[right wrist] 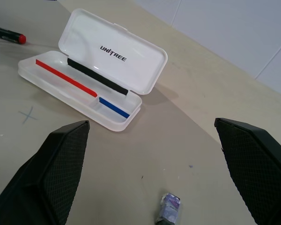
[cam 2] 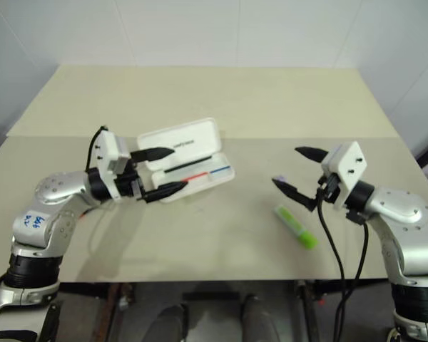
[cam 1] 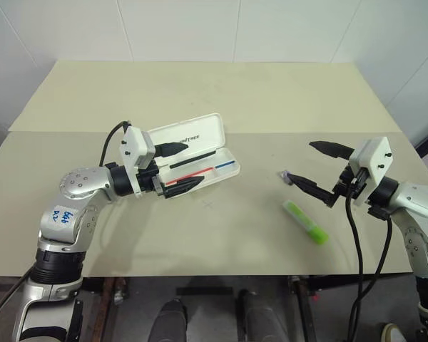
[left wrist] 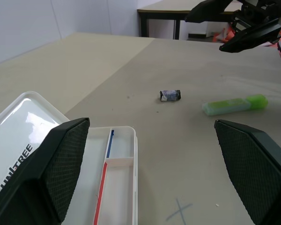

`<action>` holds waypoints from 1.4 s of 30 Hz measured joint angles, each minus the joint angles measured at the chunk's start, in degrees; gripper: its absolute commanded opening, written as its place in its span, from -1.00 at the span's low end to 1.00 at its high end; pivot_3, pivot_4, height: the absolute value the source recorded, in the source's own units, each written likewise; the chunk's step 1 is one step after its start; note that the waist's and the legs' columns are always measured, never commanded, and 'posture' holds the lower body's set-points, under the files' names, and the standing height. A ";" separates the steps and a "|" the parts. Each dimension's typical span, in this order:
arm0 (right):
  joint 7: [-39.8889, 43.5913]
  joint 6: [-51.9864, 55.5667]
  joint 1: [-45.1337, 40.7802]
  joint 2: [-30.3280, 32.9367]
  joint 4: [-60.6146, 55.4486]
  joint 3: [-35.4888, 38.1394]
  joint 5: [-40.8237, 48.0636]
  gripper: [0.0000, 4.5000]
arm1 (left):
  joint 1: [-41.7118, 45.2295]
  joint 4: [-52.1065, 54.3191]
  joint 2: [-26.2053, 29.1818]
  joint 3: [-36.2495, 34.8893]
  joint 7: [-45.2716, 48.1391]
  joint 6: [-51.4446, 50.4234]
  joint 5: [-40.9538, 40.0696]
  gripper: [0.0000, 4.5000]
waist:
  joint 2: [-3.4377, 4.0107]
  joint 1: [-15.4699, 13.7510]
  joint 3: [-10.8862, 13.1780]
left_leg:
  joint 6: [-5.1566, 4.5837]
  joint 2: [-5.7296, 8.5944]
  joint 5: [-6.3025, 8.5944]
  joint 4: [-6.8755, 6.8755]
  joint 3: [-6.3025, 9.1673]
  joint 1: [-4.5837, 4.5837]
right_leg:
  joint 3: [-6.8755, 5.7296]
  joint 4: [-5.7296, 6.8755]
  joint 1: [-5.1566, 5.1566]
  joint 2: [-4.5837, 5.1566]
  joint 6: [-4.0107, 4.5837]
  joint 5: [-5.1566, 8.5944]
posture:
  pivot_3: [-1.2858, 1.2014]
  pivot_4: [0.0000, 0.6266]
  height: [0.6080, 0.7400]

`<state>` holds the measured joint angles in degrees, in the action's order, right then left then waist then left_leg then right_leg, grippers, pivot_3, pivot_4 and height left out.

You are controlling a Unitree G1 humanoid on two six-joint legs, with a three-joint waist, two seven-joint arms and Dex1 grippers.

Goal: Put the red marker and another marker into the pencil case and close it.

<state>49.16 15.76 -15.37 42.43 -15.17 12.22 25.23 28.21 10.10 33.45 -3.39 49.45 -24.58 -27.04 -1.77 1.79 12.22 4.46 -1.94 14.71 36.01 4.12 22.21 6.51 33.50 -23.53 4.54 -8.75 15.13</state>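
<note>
The big tan table (cam 1: 221, 92) holds everything. On it sits the pencil case (right wrist: 107, 51), a flat white box with its lid standing open and the word UNITREE on the lid. Inside the tray you can see a red stripe and a blue stripe.

The left gripper (cam 1: 180, 167) hangs just over the near end of the case. Its two black fingers are spread as wide as they go, and nothing is between them. One finger is over the lid and the other is over the front edge of the tray.

The right gripper (cam 1: 321, 169) is well apart from the case, out past its far end. Its fingers are spread wide too, and it has hold of nothing.

The green marker (cam 1: 305, 221) lies flat on the table, just below and a little in front of the right gripper's lower finger. It is not touching it.

The red marker (right wrist: 7, 34) lies on the table beyond the case, on the far side from the right gripper. You can see its black body and red end.

A small dark purple thing (left wrist: 170, 95) lies on the table right by the tip of the right gripper's lower finger.
</note>
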 measured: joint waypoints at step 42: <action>-12.91 5.53 0.52 -10.63 -14.34 -7.45 0.00 1.00 | -0.53 -17.84 2.69 8.33 4.79 10.99 16.51 0.31 | 0.00 -0.19 -0.01 | 0.01 0.00 0.00 -0.06 0.01 0.02 | -0.02 0.14 -0.11 0.00 0.01 0.02 | 0.03 -0.52 1.00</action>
<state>36.25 21.29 -14.85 31.80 -29.52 4.78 25.24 27.67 -7.73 36.14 4.94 54.24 -13.59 -10.53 -1.77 1.60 12.21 4.47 -1.94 14.71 35.95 4.13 22.22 6.49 33.64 -23.64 4.53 -8.74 15.15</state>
